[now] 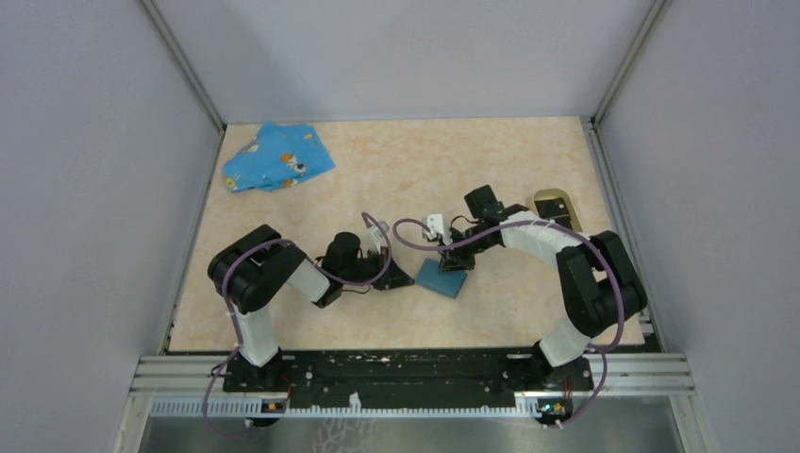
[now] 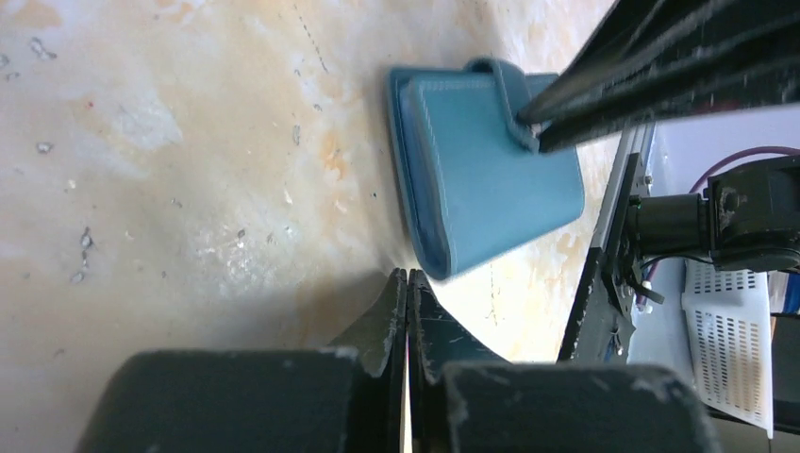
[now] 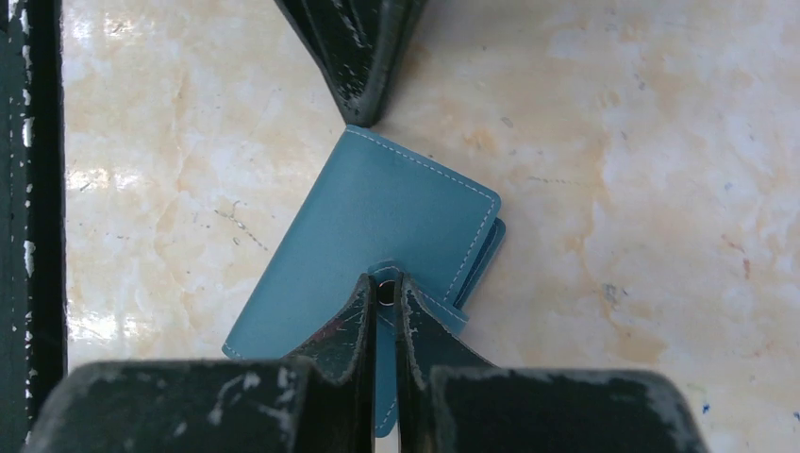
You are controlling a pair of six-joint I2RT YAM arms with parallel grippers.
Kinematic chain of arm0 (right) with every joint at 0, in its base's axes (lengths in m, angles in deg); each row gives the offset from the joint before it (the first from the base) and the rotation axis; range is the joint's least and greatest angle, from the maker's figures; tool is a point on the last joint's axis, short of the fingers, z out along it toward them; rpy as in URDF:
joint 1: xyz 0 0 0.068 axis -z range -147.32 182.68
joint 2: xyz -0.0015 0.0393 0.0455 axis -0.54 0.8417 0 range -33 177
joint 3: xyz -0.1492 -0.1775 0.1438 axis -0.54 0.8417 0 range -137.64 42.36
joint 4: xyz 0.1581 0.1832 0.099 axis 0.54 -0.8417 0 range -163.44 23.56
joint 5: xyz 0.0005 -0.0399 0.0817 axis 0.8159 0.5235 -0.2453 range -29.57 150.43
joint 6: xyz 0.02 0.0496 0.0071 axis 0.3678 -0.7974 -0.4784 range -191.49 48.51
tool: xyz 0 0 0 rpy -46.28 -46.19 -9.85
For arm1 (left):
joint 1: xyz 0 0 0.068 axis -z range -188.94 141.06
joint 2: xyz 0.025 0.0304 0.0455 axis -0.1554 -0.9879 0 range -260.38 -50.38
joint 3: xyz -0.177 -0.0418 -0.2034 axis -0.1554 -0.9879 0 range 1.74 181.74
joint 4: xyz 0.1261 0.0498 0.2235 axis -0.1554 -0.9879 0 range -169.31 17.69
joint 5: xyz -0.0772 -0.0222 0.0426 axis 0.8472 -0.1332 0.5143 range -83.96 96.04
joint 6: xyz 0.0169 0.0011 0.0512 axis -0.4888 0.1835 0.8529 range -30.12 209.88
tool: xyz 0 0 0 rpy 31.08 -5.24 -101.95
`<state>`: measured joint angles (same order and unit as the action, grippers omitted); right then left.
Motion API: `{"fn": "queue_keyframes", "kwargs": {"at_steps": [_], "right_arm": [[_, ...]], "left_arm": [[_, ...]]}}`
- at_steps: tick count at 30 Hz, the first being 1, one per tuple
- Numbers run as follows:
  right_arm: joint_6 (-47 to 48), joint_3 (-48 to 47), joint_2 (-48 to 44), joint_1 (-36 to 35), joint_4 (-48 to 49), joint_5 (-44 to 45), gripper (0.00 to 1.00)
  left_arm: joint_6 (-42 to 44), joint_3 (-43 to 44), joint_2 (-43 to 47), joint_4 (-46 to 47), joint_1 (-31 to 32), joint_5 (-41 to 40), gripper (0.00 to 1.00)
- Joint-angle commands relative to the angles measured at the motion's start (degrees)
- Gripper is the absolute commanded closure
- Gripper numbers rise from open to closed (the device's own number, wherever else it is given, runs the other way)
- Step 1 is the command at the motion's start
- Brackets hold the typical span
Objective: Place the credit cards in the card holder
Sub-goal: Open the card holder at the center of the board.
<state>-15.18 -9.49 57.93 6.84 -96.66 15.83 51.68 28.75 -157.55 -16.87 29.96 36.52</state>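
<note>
A tan-rimmed oval tray stands at the right of the table, behind my right arm. Black credit cards show in the tray. The card holder, a flat blue case (image 1: 443, 277), lies mid-table; it also shows in the left wrist view (image 2: 491, 189) and the right wrist view (image 3: 377, 217). My right gripper (image 3: 385, 281) is shut on the case's closing strap (image 3: 443, 316), seen from above (image 1: 456, 260). My left gripper (image 2: 408, 274) is shut and empty, its tips at the case's corner; in the top view it sits left of the case (image 1: 401, 278).
A blue patterned cloth (image 1: 275, 159) lies crumpled at the far left corner. Grey walls close the table on three sides. A black rail (image 1: 415, 368) runs along the near edge, where both arm bases are mounted.
</note>
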Motion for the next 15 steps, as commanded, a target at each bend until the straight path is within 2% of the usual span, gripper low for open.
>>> {"fn": "queue_keyframes", "kwargs": {"at_steps": [1,13,15], "right_arm": [[-2.1,-2.0,-2.5,3.3,0.4,-4.9,1.0],[-1.2,-0.5,-3.5,4.9,1.2,-6.1,1.0],[-1.0,0.4,-4.5,4.2,1.9,-5.8,0.95]], "left_arm": [[1.0,-3.1,-0.3,-3.0,0.0,-2.2,1.0],[0.2,-4.9,2.9,-0.9,0.0,-1.6,1.0],[-0.4,-5.4,3.4,-0.1,0.1,-1.4,1.0]]}}
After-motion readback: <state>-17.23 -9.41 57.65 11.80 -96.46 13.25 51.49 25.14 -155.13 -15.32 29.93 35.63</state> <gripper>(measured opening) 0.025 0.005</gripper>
